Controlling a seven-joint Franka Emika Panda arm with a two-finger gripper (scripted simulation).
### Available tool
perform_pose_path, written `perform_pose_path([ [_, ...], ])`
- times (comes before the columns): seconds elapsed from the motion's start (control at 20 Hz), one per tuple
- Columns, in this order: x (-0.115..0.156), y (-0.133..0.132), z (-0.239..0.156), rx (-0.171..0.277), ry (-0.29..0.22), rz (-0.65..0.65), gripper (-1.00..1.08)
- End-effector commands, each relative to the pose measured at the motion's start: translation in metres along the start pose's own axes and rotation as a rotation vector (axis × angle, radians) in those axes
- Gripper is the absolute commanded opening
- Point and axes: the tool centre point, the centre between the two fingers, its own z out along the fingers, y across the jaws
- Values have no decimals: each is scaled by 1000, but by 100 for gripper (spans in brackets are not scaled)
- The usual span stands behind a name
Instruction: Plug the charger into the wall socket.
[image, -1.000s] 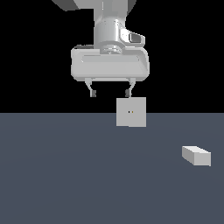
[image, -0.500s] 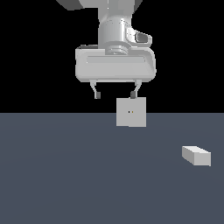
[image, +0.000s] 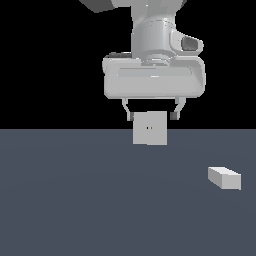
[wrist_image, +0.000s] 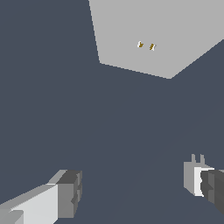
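Charger (image: 224, 178) on desk (image: 75, 200), well off to exterior view's right of gripper (image: 152, 115), nearer camera; long axis roughly along view's depth. Jaws apart, empty, hanging high before wall socket (image: 150, 128) (upright plate). Next: shift toward exterior view's right, descend, straddle block's short width.

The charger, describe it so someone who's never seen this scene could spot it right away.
In the exterior view, start at the dark grey floor and look to that view's right, well away from the upright square wall socket under the open claw. The charger lies there alone: a small, long, light-grey block lying flat, while the socket is a bigger, standing plate with a tiny centre mark.
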Motion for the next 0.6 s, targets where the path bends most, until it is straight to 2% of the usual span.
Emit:
perform_pose_path([
  [0.0,-7,15,6,-2,28,9,100],
  [0.55,-36,76,35,-7,150,44,100],
])
